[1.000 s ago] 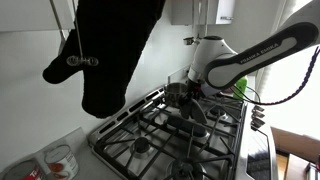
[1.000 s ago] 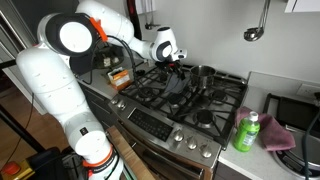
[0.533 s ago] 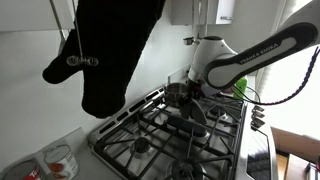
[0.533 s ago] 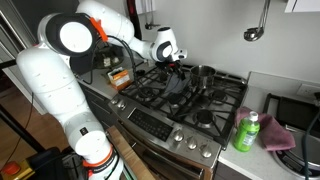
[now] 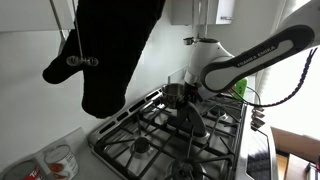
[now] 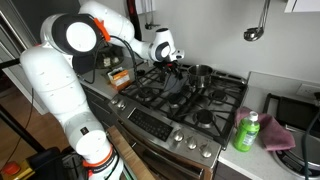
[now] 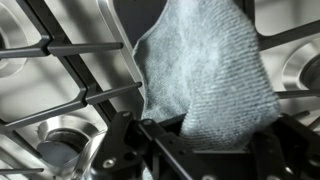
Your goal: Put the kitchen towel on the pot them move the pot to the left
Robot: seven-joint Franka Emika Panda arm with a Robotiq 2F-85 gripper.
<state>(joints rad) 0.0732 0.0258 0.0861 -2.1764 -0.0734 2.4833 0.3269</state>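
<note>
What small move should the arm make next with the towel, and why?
Probably carry the towel sideways until it is above the pot. The gripper holds the towel hanging over the stove grates, and the pot beside it looks uncovered.

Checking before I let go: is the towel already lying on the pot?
No, in the wrist view the towel hangs from the tool with only bare stove grates beneath it.
</note>
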